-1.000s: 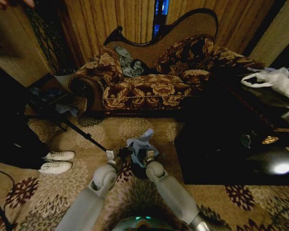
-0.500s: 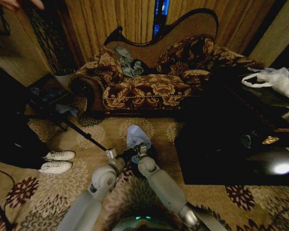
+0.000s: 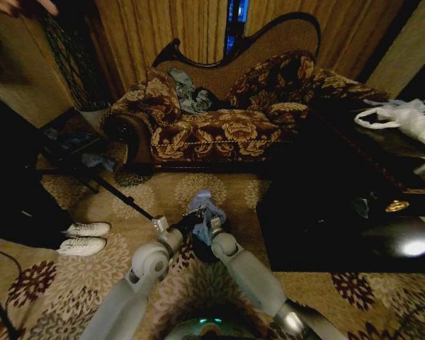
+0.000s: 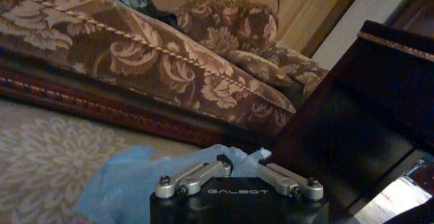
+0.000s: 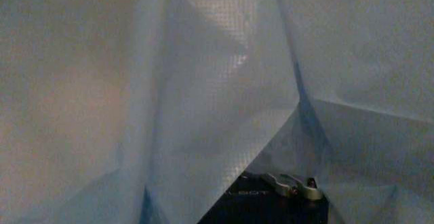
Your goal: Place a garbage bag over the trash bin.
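Floral carpet (image 3: 198, 188) before the sofa (image 3: 219, 127): both pincers meet over the trash bin (image 3: 198, 249), left pincer (image 4: 230, 169) clamped on the garbage bag (image 3: 204, 209), right pincer (image 3: 214, 228) buried in film, grip untellable. Thin plastic could slip or tear

- A floral-patterned sofa (image 3: 219, 127) is standing against the curtained wall, with a grey-blue garment (image 3: 191, 92) lying on its seat back.
- A pair of white shoes (image 3: 81, 238) is sitting on the patterned carpet (image 3: 49, 283) at the left.
- A white plastic bag (image 3: 411, 120) is resting on the dark desk (image 3: 354, 212) at the right.
- A black tripod leg (image 3: 117, 195) is slanting across the carpet.
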### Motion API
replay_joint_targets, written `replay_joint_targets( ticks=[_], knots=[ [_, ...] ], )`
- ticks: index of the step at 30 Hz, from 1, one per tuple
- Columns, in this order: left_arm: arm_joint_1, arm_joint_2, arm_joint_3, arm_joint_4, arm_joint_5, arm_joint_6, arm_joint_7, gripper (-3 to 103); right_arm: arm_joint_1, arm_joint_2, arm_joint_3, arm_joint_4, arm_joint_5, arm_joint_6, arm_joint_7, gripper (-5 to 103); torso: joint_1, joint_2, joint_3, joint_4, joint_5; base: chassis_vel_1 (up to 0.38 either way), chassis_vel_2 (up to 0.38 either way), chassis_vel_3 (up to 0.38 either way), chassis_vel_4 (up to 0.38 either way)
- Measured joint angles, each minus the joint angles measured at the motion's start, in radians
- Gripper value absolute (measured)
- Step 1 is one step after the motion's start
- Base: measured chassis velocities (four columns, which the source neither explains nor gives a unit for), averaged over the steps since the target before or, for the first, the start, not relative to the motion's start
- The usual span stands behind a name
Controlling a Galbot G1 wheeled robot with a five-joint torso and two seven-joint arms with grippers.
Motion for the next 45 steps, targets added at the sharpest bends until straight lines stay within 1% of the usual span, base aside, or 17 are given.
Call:
replay_joint_targets(
  ticks=[2, 3, 13, 15, 17, 18, 20, 21, 23, 26, 28, 29, 31, 32, 37, 40, 45],
  knots=[
    [0.004, 0.003, -0.005, -0.010, -0.001, -0.003, 0.001, 0, 0.013, -0.017, -0.025, 0.029, 0.010, -0.039, 0.014, 0, 0.000, 0.000, 0.000, 0.0001, 0.0000, 0.000, 0.000, 0.000, 0.000],
    [0.004, 0.003, -0.005, -0.010, -0.001, -0.003, 0.001, 0, 0.013, -0.017, -0.025, 0.029, 0.010, -0.039, 0.014, 0, 0.000, 0.000, 0.000, 0.0001, 0.0000, 0.000, 0.000, 0.000, 0.000],
    [0.022, 0.011, -0.023, -0.038, -0.002, -0.013, 0.015, 0, 0.077, -0.070, -0.102, 0.071, -0.009, -0.154, 0.046, 0, 0.000, 0.000, 0.000, 0.0001, -0.0001, 0.000, 0.000, 0.000, 0.000],
    [0.017, 0.011, -0.025, -0.037, -0.004, -0.020, 0.015, 0, 0.092, -0.072, -0.121, 0.073, 0.011, -0.192, 0.067, 0, 0.000, 0.000, 0.000, 0.0001, -0.0001, 0.000, 0.000, 0.000, 0.000],
    [0.015, 0.011, -0.025, -0.037, -0.005, -0.020, 0.015, 0, 0.095, -0.072, -0.125, 0.074, 0.017, -0.201, 0.073, 0, 0.000, 0.000, 0.000, 0.0001, -0.0001, 0.000, 0.000, 0.000, 0.000],
    [0.011, 0.010, -0.025, -0.037, -0.009, -0.021, 0.014, 0, 0.101, -0.071, -0.133, 0.078, 0.033, -0.222, 0.094, 0, 0.000, 0.000, 0.000, 0.0001, -0.0001, 0.000, 0.000, 0.000, 0.000],
    [-0.003, 0.004, -0.025, -0.030, -0.013, -0.022, 0.013, 0, 0.121, -0.062, -0.149, 0.095, 0.115, -0.291, 0.152, 0, 0.000, 0.000, 0.000, 0.0000, -0.0001, 0.000, 0.000, 0.000, 0.000],
    [-0.003, 0.004, -0.025, -0.030, -0.013, -0.022, 0.013, 0, 0.121, -0.062, -0.149, 0.095, 0.115, -0.291, 0.152, 0, 0.000, 0.000, 0.000, 0.0000, -0.0001, 0.000, 0.000, 0.000, 0.000],
    [-0.008, -0.002, -0.024, -0.022, -0.013, -0.024, 0.015, 0, 0.146, -0.053, -0.156, 0.095, 0.170, -0.339, 0.186, 0, 0.000, 0.000, 0.000, 0.0001, -0.0002, 0.000, 0.000, 0.000, 0.000],
    [-0.008, -0.005, -0.024, -0.019, -0.013, -0.027, 0.018, 0, 0.163, -0.050, -0.160, 0.092, 0.203, -0.370, 0.200, 0, 0.000, 0.000, 0.000, 0.0001, -0.0002, 0.000, 0.000, 0.000, 0.000],
    [-0.004, -0.008, -0.026, -0.016, -0.013, -0.031, 0.023, 0, 0.193, -0.055, -0.169, 0.100, 0.293, -0.427, 0.236, 0, 0.000, 0.000, 0.000, 0.0001, -0.0001, 0.000, 0.000, 0.000, 0.000],
    [-0.004, -0.008, -0.026, -0.016, -0.013, -0.031, 0.023, 0, 0.193, -0.055, -0.169, 0.100, 0.293, -0.427, 0.236, 0, 0.000, 0.000, 0.000, 0.0001, -0.0001, 0.000, 0.000, 0.000, 0.000],
    [-0.001, -0.011, -0.031, -0.012, -0.011, -0.038, 0.029, 0, 0.222, -0.069, -0.188, 0.104, 0.384, -0.450, 0.270, 0, 0.000, 0.000, 0.000, 0.0001, -0.0002, 0.000, 0.000, 0.000, 0.000],
    [-0.001, -0.011, -0.031, -0.012, -0.011, -0.038, 0.029, 0, 0.222, -0.069, -0.188, 0.104, 0.384, -0.450, 0.270, 0, 0.000, 0.000, 0.000, 0.0001, -0.0002, 0.000, 0.000, 0.000, 0.000],
    [-0.003, -0.017, -0.034, 0.002, -0.011, -0.049, 0.035, 0, 0.280, -0.086, -0.220, 0.078, 0.554, -0.452, 0.332, 0, 0.000, 0.000, 0.000, 0.0002, 0.0000, 0.000, 0.000, 0.000, 0.000],
    [-0.003, -0.018, -0.034, 0.003, -0.011, -0.049, 0.036, 0, 0.288, -0.090, -0.224, 0.069, 0.568, -0.451, 0.332, 0, 0.000, 0.000, 0.000, 0.0002, -0.0001, 0.000, 0.000, 0.000, 0.000],
    [-0.008, -0.026, -0.034, 0.011, -0.012, -0.061, 0.038, 0, 0.307, -0.117, -0.252, 0.057, 0.637, -0.450, 0.341, 0, 0.000, 0.000, 0.000, 0.0000, -0.0001, 0.000, 0.000, 0.000, 0.000]
  ],
)
